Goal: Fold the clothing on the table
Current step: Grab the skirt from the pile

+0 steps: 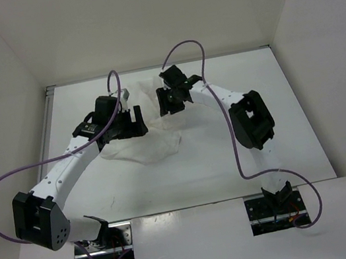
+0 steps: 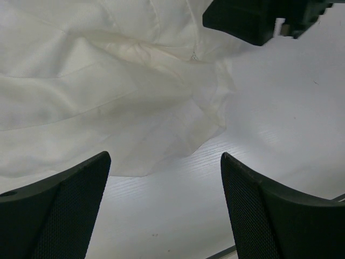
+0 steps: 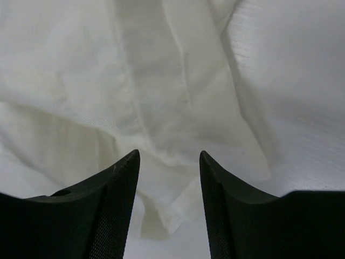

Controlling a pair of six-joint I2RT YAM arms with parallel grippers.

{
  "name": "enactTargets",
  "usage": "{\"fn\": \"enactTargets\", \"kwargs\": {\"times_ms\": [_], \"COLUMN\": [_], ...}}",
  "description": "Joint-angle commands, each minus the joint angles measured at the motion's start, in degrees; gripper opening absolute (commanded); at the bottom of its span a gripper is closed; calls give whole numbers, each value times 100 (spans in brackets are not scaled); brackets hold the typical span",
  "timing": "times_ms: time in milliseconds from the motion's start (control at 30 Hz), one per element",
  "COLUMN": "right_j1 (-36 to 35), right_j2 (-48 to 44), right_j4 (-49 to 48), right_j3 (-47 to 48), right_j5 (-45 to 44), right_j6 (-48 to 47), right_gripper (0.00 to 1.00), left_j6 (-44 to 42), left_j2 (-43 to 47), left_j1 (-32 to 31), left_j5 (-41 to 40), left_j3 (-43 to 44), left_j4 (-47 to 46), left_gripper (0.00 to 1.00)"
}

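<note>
The cloth (image 1: pixel 152 143) lies crumpled on the bench (image 1: pixel 233 166), a loose white heap with soft folds and a ragged lower edge, under and between the two hands. The left hand (image 1: pixel 136 119) is over the cloth's left part, its fingers spread as wide as they go and gripping nothing. In the left wrist view that hand (image 2: pixel 164 156) hangs above the cloth's edge: the cloth (image 2: pixel 108 97) fills the upper left, a pointed fold of it reaches down toward the gap between the fingers, and bare bench (image 2: pixel 280 108) shows on the cloth's right. The right hand (image 2: pixel 253 19) shows dark at the top of that view, over the cloth's far side. From above, the right hand (image 1: pixel 169 106) is over the cloth's upper right part, near the left hand but apart from it. In its own wrist view the right hand (image 3: pixel 168 154) stands partly open, with a clear gap between the fingers; the cloth (image 3: pixel 161 81) lies below with a long seam or fold running down toward that gap, and nothing is pinched. A purple cable (image 1: pixel 182 46) loops above the cloth's far side.
</note>
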State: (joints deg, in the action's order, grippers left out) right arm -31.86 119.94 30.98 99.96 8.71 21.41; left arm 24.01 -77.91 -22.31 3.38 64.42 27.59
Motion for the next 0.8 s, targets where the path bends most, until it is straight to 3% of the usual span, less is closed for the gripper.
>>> {"fn": "enactTargets", "kwargs": {"times_ms": [0,767], "right_j1": [-93,-769], "right_j2": [407,460], "right_j4": [31,145], "right_j3": [496,824], "right_j5": [-431,-914], "right_j6": [-146,-251], "right_gripper": [54,53], "left_j6": [-37,16], "left_j2": [197,197], "left_j1": [24,130], "left_j5": [-74,102], "left_j3": [26,-79], "left_j4": [53,0], "left_gripper": [90,90]}}
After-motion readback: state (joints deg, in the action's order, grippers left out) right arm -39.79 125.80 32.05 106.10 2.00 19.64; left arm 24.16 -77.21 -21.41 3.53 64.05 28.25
